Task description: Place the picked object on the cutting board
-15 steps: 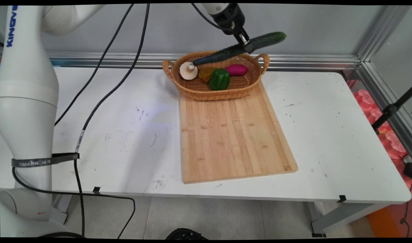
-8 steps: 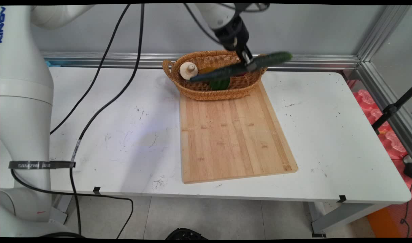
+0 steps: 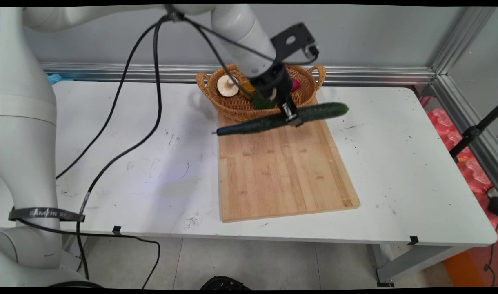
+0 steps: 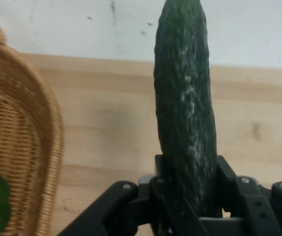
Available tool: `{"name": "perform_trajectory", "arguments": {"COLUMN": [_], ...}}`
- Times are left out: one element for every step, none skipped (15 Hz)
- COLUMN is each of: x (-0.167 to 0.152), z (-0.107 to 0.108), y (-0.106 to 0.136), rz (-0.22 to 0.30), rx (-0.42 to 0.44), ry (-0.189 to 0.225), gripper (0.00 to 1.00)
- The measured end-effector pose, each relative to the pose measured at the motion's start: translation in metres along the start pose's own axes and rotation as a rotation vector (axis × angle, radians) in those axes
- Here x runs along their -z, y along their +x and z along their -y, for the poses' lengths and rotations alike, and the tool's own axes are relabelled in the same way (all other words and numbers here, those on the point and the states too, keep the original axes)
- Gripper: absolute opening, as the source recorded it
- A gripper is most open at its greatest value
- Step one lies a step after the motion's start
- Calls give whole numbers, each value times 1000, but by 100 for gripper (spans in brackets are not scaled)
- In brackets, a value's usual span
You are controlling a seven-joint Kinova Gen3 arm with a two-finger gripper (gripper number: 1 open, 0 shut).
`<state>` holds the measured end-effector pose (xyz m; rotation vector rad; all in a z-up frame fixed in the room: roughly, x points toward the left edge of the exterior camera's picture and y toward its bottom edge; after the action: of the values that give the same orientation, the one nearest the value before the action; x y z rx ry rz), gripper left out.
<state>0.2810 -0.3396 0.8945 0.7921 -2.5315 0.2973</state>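
At the far left of the wicker basket a mushroom lies stem up, and next to it a yellowish piece and a green pepper show only in part behind the arm; a sliver of magenta vegetable peeks out further right. The basket's near edge rests on the far end of the wooden cutting board, which lies on the white tabletop.

The pincer hangs above the board's far end, just in front of the basket, closed across a long dark cucumber. The cucumber is held crosswise and roughly level, its thin end sticking out past the board's left edge and its thick end past the right edge. In the hand view the fingers clasp it on both sides, with most of its length running away from the camera.

The risks come from that long overhang. The grip sits on a rounded, bumpy skin, so the cucumber could pivot or slip between the fingers. Its left end hangs close to the basket rim, so a swing could clip the basket and shift it.
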Motion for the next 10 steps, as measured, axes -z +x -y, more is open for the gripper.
{"name": "perform_trajectory", "arguments": {"x": [-4,-7,-10,-13,-18,-24,-29,-33,-36,-41], "z": [-5,-8,-11,-14,-17,-22,-27,-31,-34,-38], "y": [-5,-9,-13,-16,-21,-26,-31,-35,-37,-41], "rz": [2,4,5,7,8,10,10,10,10,10], "rx": [-4,-7,-9,-10,-13,-15,-17,-18,-19,-21], "ry": [-3,-5,-7,-9,-14,-21,-31,-38,-43,-50], "gripper": [0,0,0,0,0,0,0,0,0,0]}}
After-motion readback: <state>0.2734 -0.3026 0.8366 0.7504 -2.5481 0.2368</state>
